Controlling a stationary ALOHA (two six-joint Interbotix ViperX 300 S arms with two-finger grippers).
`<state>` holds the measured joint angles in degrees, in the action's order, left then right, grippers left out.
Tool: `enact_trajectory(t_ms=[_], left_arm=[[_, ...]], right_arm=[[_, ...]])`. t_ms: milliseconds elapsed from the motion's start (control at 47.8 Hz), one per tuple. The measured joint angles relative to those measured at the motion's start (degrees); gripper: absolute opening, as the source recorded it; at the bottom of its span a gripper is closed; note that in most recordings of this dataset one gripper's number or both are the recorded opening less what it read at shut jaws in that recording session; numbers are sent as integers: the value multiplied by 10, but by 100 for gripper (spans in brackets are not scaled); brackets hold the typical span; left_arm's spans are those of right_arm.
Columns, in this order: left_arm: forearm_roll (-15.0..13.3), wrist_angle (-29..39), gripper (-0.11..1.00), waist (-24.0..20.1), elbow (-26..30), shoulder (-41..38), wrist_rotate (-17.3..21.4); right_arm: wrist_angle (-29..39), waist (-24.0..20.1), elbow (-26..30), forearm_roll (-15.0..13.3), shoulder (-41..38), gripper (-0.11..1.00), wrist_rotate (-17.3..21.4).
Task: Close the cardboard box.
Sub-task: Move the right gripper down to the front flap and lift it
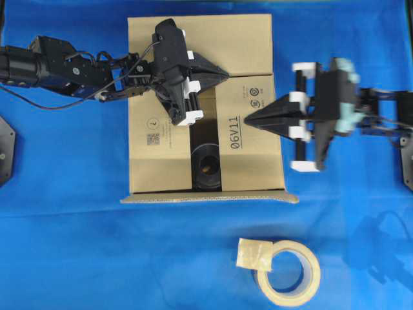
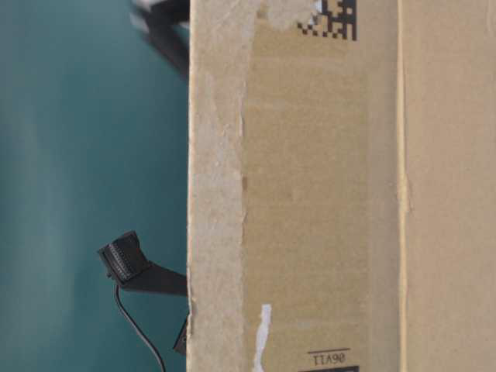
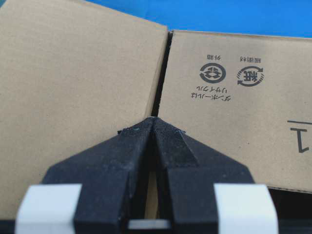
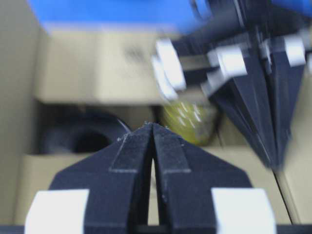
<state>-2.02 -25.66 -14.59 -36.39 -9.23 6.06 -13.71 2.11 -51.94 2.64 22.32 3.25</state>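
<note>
Both clenched, empty jaws hover over the cardboard box (image 1: 205, 106) mid-tabletop; the right gripper (image 1: 246, 119) should fold in the near flap while the left gripper (image 1: 222, 75) steadies the far flap.

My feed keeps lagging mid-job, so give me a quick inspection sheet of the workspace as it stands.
Surface: blue cloth covers the table.
Job's things: cardboard box, side flaps folded over the top, with a gap between the two side flaps showing dark contents.
Clutter: beige tape roll in front of the box.
Grippers: left end effector shut over the far flap; right end effector shut over the right flap.
Cables: black cable by the left arm.
Surroundings: nothing seen.
</note>
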Motion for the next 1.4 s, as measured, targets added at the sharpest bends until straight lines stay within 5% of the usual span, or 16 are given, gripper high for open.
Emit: enact_trajectory(t_ms=[251,460,586,1067,1402], left_arm=[[0,1,0,-1,0,0,0],[0,2,0,0,0,0,-3],[1,2,0,-1,-1,0,-4],[1,2,0,-1,-4,0,-5],[1,2,0,0,-4,0,-6]], right_arm=[[6,-94,-11,0,94,0,0],[1,-196,-19,-4,94,0,-6],[-3,-221,-30,-2,64,0,-4],[-59,-209,-50,10,-7,0,-3],[-24,-110,-71,18,43,0,-2]])
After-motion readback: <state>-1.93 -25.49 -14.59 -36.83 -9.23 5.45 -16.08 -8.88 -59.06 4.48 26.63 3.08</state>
